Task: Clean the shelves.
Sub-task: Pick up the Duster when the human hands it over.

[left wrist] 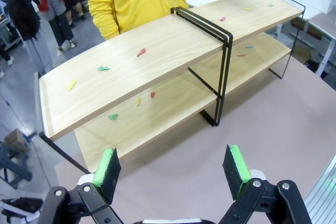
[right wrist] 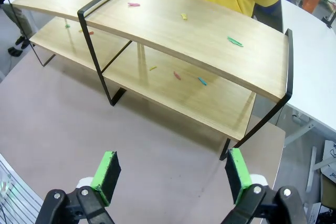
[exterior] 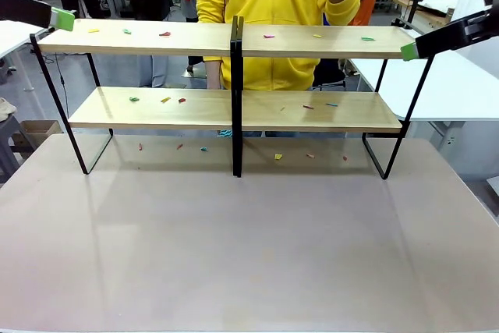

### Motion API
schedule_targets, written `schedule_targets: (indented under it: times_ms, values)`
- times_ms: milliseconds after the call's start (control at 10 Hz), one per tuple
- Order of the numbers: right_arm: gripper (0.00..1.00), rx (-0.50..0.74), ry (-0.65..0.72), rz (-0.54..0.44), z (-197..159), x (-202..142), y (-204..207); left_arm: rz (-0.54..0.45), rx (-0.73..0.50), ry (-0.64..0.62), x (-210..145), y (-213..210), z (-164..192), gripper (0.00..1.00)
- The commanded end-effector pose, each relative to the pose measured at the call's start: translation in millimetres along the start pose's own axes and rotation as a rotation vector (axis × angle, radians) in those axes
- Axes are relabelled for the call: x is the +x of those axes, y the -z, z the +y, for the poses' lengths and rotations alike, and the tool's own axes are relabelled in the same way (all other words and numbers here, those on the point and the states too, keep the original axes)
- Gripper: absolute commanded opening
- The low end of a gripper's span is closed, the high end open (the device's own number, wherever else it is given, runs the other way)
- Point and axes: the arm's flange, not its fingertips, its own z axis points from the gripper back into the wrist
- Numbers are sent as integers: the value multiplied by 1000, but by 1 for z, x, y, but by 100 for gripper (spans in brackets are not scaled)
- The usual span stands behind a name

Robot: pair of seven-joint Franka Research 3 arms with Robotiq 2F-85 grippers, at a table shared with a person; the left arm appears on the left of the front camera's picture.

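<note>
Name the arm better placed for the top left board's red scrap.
Probably left: the left gripper hangs open at the shelves' left end, near the red scrap; the right gripper is at the other end.

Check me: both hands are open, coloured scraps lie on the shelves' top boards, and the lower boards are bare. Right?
Not quite. The lower boards of the shelves are not bare: they hold scraps too, as the front view shows. The rest stands: the left hand and right hand are open, and scraps lie on the top boards.
</note>
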Motion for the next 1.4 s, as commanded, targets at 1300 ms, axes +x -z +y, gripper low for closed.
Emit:
schedule_targets:
  times_ms: [1300]
  values:
    - [100, 450, 719, 218, -57, 106, 28, -11, -3, -10, 0, 0, 0, 100]
